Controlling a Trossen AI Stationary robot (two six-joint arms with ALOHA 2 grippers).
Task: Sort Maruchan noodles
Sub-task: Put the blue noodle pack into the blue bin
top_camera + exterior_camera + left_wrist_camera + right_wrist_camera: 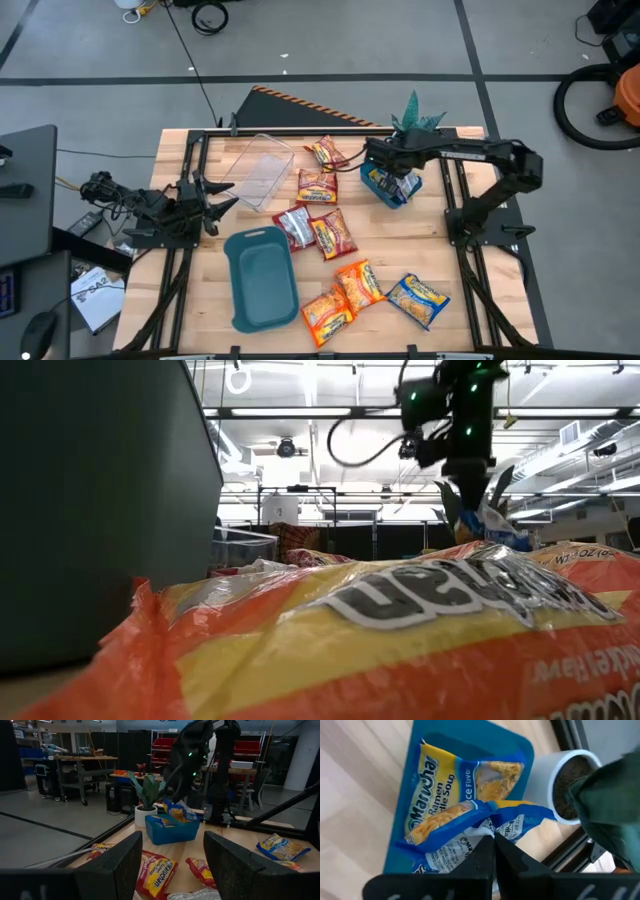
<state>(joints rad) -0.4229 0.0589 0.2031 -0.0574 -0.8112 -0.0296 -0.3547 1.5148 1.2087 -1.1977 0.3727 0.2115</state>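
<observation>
Maruchan noodle packets lie flat on the wooden table: red ones in the middle, orange ones and a blue-and-yellow one nearer the front. My right gripper is at the far right, above a small blue tray, and is shut on a crumpled blue-and-yellow packet. Another blue-and-yellow packet lies flat in that tray. My left gripper waits at the table's left edge, open and level, with nothing between its fingers. My right gripper pinches the blue-and-yellow packet between its two shut fingers at a crumpled edge. The fingers come from above, slanting down. The packet hangs crumpled below them over the blue tray; I cannot tell whether its lower end touches the packet lying there.
A teal tray lies at the front left of centre and a clear plastic bin at the far left of centre. A plant in a white pot stands just behind the blue tray. Bare wood shows at the right front.
</observation>
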